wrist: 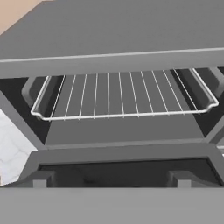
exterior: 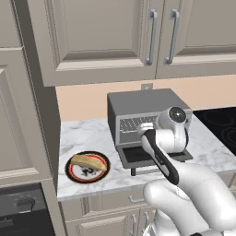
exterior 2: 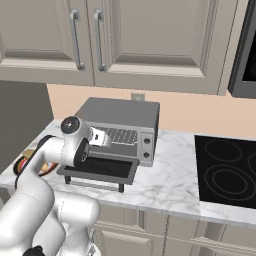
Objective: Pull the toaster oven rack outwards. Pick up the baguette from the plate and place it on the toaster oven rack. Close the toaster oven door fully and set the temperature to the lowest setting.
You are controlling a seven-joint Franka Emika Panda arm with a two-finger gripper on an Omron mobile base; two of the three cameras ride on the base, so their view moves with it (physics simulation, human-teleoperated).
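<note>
White arm links fill the foreground of both base views, rising to a wrist that sits level with the mouth of the toaster oven (exterior: 147, 120). Its gripper (exterior: 146, 129) points into the cavity, just in front of the opening and above the lowered door; whether the jaws are spread or closed I cannot tell, since the wrist hides them from the left and they are too small to read from the right, where the gripper (exterior 2: 102, 137) is only a pale block against the rack.

Seen from the hand, the toaster oven door (wrist: 122, 168) lies folded flat toward the camera, its dark glass window framed in grey. Beyond it the toaster oven rack (wrist: 122, 94) sits inside the cavity, a silver wire grid of parallel bars whose front edge stands back from the door hinge, resting between the side ledges. From the right base view the door (exterior 2: 100, 170) hangs out over the marble counter (exterior 2: 170, 185) with its bar handle at the near edge, and the oven's silver side panel carries small round knobs (exterior 2: 146, 141).

To the left of the oven, close to its open door, the plate (exterior: 87, 167) rests near the counter's front edge. On it lies the baguette (exterior: 89, 161), set across the upper part of the plate, untouched by the gripper.

Beige wall cabinets (exterior: 138, 32) hang above, and a black cooktop (exterior 2: 227, 170) is set into the counter to the oven's right
</note>
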